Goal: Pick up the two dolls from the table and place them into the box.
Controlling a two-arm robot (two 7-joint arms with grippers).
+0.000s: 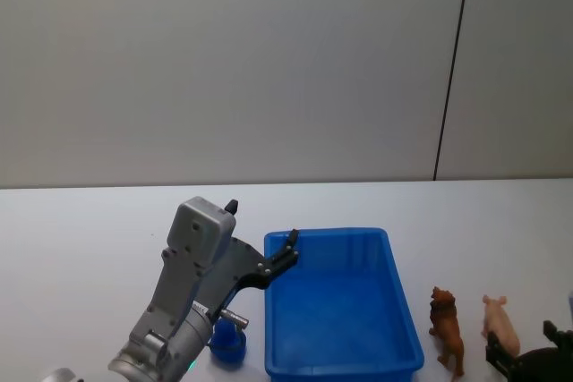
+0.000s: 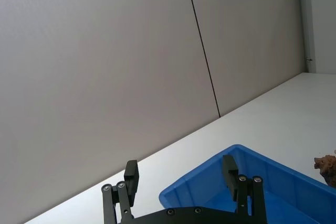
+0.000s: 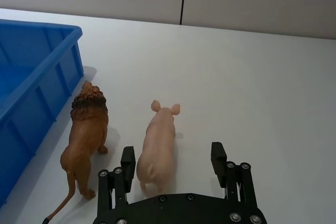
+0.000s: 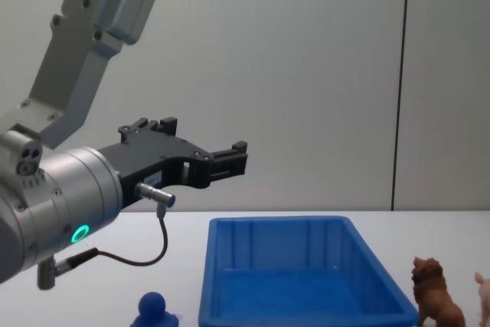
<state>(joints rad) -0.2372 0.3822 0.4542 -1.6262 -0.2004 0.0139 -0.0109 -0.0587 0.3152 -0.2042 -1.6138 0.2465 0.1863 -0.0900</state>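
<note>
Blue box [image 1: 327, 233] sits on white table [image 1: 89, 239]; brown lion [image 1: 447, 328] and pink pig [image 1: 501, 325] stand just right of it. Right gripper [image 3: 173, 155], fingers spread, flanks pig's rear. Left gripper [image 2: 180, 170] hovers spread-open by box's left rim.

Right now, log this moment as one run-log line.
left gripper: open, raised beside box | right gripper: open, behind pink doll, no grip | brown doll, pink doll: standing on table, right of box | box: empty
</note>
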